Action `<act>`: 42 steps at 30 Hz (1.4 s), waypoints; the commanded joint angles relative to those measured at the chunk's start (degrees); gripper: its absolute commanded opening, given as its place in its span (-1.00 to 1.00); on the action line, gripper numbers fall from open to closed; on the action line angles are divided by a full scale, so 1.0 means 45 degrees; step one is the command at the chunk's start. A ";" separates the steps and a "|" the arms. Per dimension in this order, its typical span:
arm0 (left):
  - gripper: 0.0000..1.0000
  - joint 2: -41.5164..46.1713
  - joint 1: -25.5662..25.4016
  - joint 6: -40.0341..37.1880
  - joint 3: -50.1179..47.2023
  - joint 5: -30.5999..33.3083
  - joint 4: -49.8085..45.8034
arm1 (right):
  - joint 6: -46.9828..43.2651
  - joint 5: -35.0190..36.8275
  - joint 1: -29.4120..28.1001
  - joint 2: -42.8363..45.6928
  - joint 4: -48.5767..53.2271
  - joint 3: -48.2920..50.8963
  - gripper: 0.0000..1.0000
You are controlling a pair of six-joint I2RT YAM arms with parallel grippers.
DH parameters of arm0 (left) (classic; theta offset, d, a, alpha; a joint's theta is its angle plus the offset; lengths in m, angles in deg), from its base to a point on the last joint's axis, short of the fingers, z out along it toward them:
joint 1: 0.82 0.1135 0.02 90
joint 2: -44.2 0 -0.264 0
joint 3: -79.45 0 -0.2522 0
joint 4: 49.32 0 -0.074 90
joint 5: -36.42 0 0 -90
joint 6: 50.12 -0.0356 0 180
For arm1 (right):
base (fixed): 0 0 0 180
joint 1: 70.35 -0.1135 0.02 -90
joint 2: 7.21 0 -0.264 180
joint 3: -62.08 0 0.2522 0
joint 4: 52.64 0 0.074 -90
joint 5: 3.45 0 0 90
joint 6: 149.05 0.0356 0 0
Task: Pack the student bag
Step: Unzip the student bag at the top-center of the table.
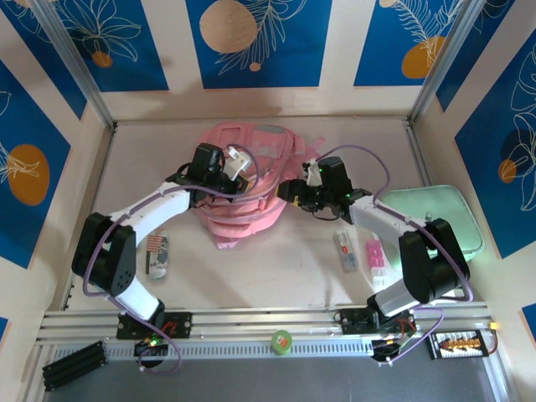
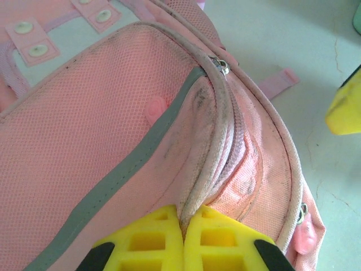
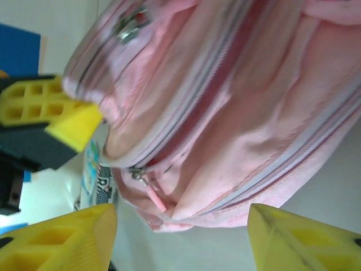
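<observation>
Student bag (image 1: 260,146) lies on the table (image 1: 276,280), far middle, paler front pocket panel facing up. The pink fabric has dark scuff marks along the zip seams, seen in the left wrist view.

Left claw (image 2: 183,240): the yellow fingers (image 2: 152,245) are pressed together on a raised fold of the bag's fabric at a zip seam, and the fold is pinched between them. From above, this claw sits over the left part of the bag. A metal zip slider (image 2: 224,68) sits further up the same seam.

Right claw (image 3: 183,226): its two fingers stand wide apart with the bag's rounded edge between them. I cannot tell if either one touches the fabric. From above, it is just beside the bag's right side.

Contents: one zip line along the bag's edge shows a narrow dark-red gap in the right wrist view. The inside is not visible, so I cannot tell what the bag holds. A pink zip pull (image 3: 152,195) hangs at the end of that line.

Other items, placed relative to the bag:
- mint-green case (image 1: 435,213): well to the right, partly under the right arm, contents not visible.
- printed packet (image 1: 157,254): near-left, loose on the table.
- white item (image 1: 344,249) and pink item (image 1: 374,255): near-right, side by side, apart from the bag.
</observation>
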 commanded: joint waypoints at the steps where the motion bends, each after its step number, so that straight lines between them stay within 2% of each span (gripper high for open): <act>1: -1.00 0.0681 -0.0037 -0.0346 -0.0069 -0.0858 0.0751 | 0.2623 -0.1421 0.0304 -0.0678 -0.0994 -0.0476 0.31; 11: -1.00 0.0679 -0.0159 -0.0627 -0.0138 -0.1215 0.0496 | 0.4293 -0.2382 0.0227 -0.2750 -0.1998 -0.2229 0.33; 24: -1.00 0.0492 -0.0194 -0.0883 -0.0010 -0.1624 -0.0054 | 0.4850 -0.2854 -0.0043 -0.3681 -0.2105 -0.3307 0.31; 26: -0.94 0.0394 -0.0241 -0.0951 0.0087 -0.2116 -0.0375 | 0.5141 -0.2827 -0.0083 -0.3901 -0.1732 -0.3671 0.33; 32: -0.65 0.0978 -0.0340 -0.0648 -0.0509 -0.1715 -0.0087 | 0.5028 -0.2691 -0.0393 -0.4473 -0.0182 -0.4790 0.30; 34: -0.44 0.1410 -0.0339 -0.0211 -0.0970 -0.1353 0.0339 | 0.4764 -0.2615 -0.0510 -0.4619 0.0349 -0.5133 0.15; 37: -0.01 0.1986 -0.0361 0.1185 -0.1439 -0.0491 0.0641 | 0.4657 -0.2466 -0.0669 -0.4657 0.0826 -0.5505 -0.16; 40: 0.11 0.2438 -0.0398 0.3675 -0.1777 0.1234 0.0525 | 0.4208 -0.1863 -0.0901 -0.4397 0.1402 -0.5684 -0.35; 42: 0.17 0.2850 -0.0569 0.4645 -0.2093 0.1440 0.0329 | 0.3892 -0.1421 -0.1044 -0.4294 0.1863 -0.5815 -0.40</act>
